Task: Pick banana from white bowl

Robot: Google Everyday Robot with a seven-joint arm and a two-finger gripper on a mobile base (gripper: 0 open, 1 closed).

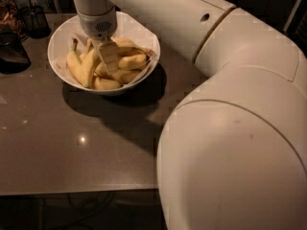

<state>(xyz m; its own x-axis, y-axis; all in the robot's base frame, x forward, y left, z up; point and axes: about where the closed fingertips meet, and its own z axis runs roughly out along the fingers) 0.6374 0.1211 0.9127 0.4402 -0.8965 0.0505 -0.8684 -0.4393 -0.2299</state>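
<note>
Grey-brown tabletop (pixel 72 147) carries everything. At its nine o'clock edge stands a dark container (pixel 13 54), too dim to identify. The white bowl (pixel 57 40) sits toward eleven o'clock of the view, heaped with fruit. The banana (pixel 74 65), long and curved with a dark stem tip, lies along the bowl's nine o'clock side. Just right of it, the gripper (pixel 109 61) reaches down into the heap at the bowl's centre, against the smaller bananas (pixel 132 61). Whether it grips anything, I cannot tell. The pale arm (pixel 230 128) fills the right.

Looks like a kitchen: grey table (pixel 57 147), white bowl (pixel 59 45) of bananas (pixel 130 61) beneath the jaws, dark containers (pixel 34 21) left of them.
</note>
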